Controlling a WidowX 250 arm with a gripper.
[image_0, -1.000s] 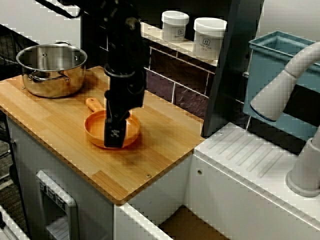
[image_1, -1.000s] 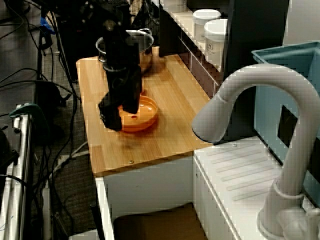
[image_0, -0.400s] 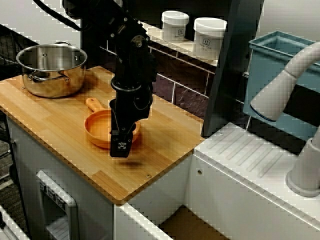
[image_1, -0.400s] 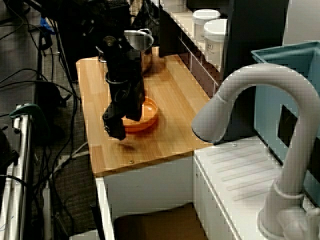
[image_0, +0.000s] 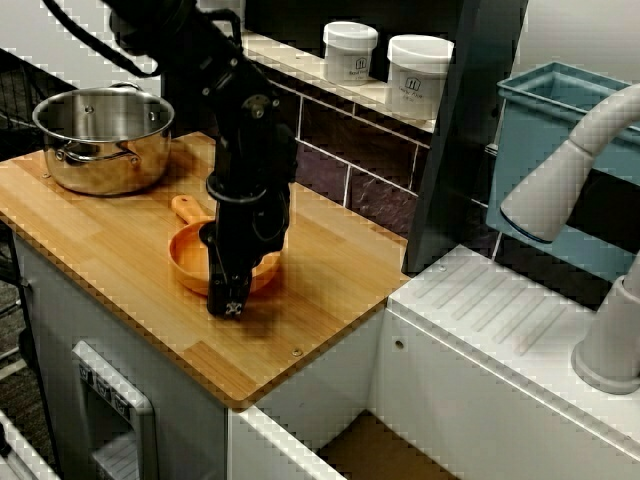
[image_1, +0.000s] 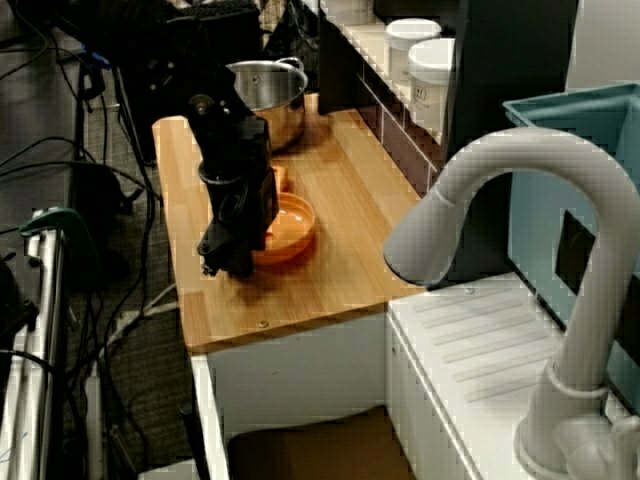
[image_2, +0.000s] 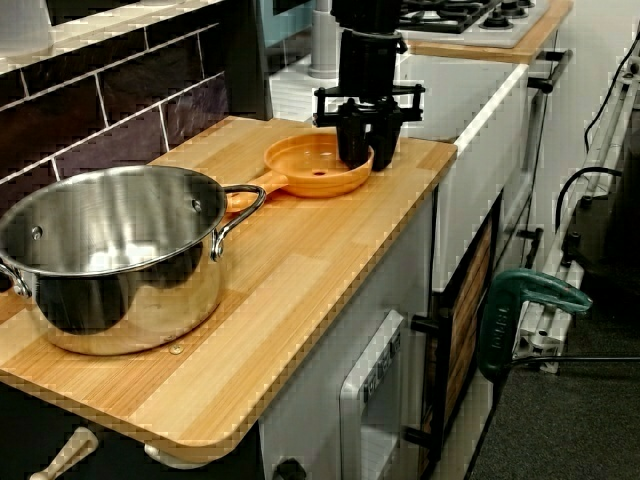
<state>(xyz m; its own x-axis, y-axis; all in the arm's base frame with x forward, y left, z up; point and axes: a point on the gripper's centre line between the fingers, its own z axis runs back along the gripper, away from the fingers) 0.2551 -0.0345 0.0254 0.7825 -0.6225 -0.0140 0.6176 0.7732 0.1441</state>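
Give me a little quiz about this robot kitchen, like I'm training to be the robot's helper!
1. True or false: the steel pot has nothing inside it.
2. Which thing is nearest the gripper? A. steel pot B. orange pan C. white jars
3. Fill the gap: the orange pan sits on the wooden ______.

Key: 1 true; 2 B; 3 counter.
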